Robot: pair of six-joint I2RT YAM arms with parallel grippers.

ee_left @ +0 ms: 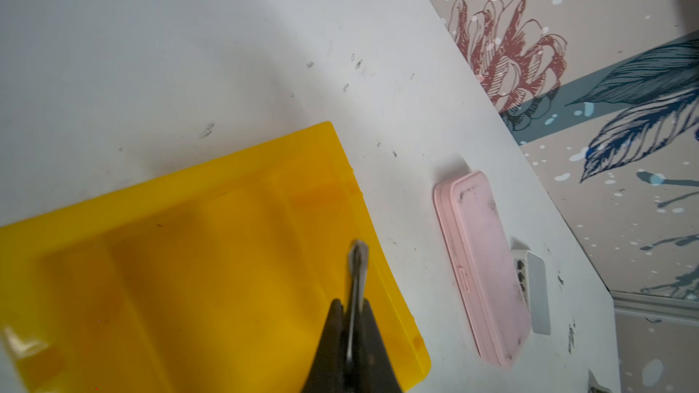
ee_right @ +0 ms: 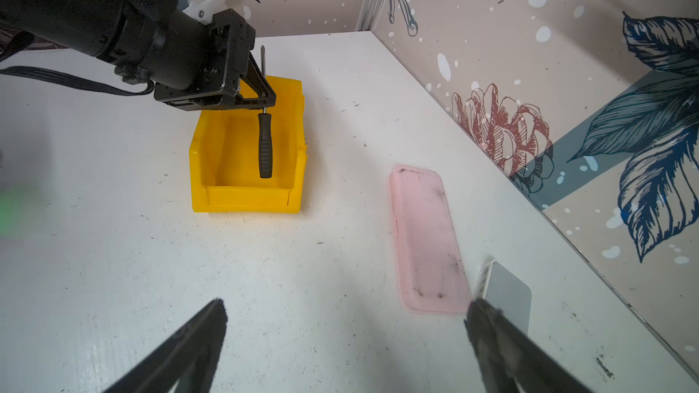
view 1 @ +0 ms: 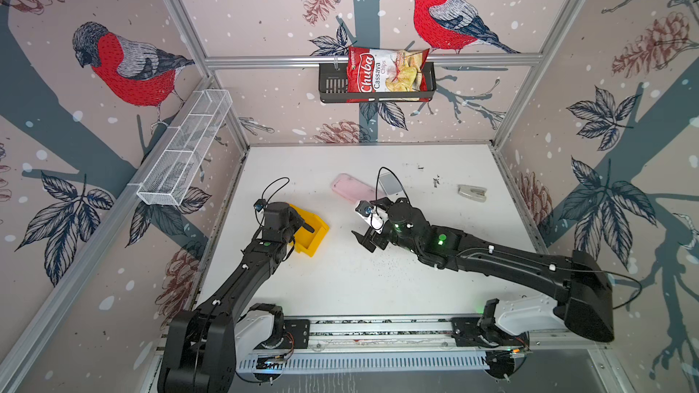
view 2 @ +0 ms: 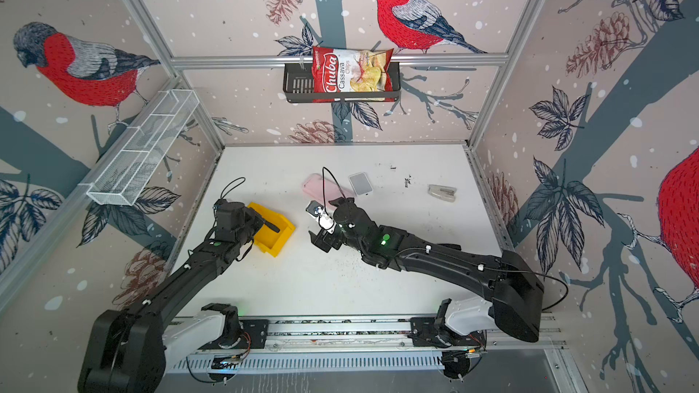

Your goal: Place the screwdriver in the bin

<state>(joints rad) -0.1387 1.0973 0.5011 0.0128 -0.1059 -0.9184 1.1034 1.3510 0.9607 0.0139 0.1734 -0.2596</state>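
My left gripper (ee_right: 263, 105) is squeezed tight on the thin metal part of the screwdriver (ee_right: 265, 145). The black handle hangs down under my fingers and the pointy tip sticks up above them. The handle hangs right over the open inside of the yellow bin (ee_right: 246, 198), between its side walls. I cannot tell if the handle touches the bin floor. In my left wrist view the metal shaft (ee_left: 358, 270) pokes out from between my two closed fingertips (ee_left: 334, 319), with the bin (ee_left: 189, 258) filling the space behind it. In both top views my left gripper (view 1: 300, 224) sits over the bin (view 1: 316, 245), which stands on the white table (view 1: 340, 285) close to the left side. My right gripper (ee_right: 348, 308) is spread wide and holds nothing. It hangs over bare table, apart from the bin, with a pink case (ee_right: 427, 240) lying flat near one of its fingers. A small grey card (ee_right: 507, 293) lies just beside the end of the pink case. In a top view my right gripper (view 2: 321, 240) is to the right of the bin (view 2: 278, 243), not touching it.
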